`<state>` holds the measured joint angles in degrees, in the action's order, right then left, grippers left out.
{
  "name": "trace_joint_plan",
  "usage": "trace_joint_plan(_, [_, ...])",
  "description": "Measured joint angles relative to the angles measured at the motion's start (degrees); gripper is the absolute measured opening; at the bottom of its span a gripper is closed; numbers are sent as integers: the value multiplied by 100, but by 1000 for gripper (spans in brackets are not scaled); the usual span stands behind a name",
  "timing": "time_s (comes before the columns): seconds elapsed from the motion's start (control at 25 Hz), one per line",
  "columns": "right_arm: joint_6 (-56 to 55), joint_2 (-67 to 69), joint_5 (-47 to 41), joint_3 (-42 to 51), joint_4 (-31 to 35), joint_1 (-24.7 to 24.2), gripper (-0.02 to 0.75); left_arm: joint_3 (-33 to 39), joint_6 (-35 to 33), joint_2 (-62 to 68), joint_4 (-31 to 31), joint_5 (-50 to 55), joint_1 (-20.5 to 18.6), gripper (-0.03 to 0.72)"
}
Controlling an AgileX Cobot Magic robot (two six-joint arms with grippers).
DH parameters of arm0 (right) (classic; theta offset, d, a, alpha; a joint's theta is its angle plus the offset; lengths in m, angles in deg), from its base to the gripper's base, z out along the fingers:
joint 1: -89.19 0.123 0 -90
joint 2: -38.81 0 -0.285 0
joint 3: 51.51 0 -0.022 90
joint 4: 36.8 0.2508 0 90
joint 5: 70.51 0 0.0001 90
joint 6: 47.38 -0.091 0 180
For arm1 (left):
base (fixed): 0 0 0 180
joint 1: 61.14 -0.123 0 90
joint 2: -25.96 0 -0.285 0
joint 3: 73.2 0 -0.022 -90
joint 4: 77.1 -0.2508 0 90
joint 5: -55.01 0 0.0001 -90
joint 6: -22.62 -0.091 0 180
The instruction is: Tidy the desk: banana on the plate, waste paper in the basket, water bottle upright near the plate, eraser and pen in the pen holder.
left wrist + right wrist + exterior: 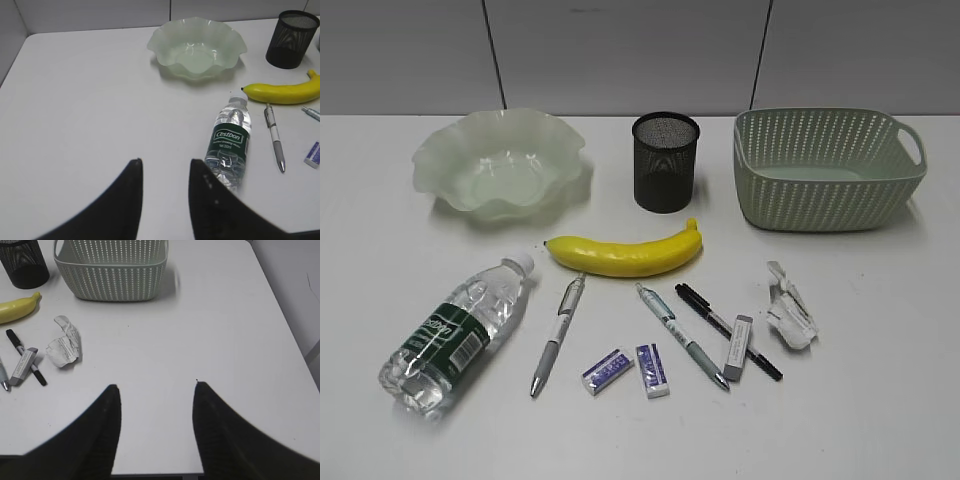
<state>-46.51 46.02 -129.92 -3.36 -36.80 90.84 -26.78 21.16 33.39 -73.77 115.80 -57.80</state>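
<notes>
The banana (625,254) lay mid-tabletop (880,400), just near of the empty plate (498,162), pen holder (666,160) and basket (825,168). The water bottle (455,332) lay on its side at left, the waste paper (791,312) at right. Both the left hand (165,167) and right hand (156,392) hovered open, holding nothing

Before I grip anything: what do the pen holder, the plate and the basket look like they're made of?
Pen holder: looks like black metal mesh, matte; fine see-through weave.
Plate: pale green translucent plastic or glass, glossy; highlights on its wavy rim leave it open.
Basket: sage-green moulded plastic, matte; perforated woven-look walls, handle cutouts.
</notes>
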Motion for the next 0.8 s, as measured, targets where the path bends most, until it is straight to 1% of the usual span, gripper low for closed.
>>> trace_joint_plan(0.8, [5, 0, 0, 0, 0, 0, 382, 0, 0, 0, 0, 0, 0, 237])
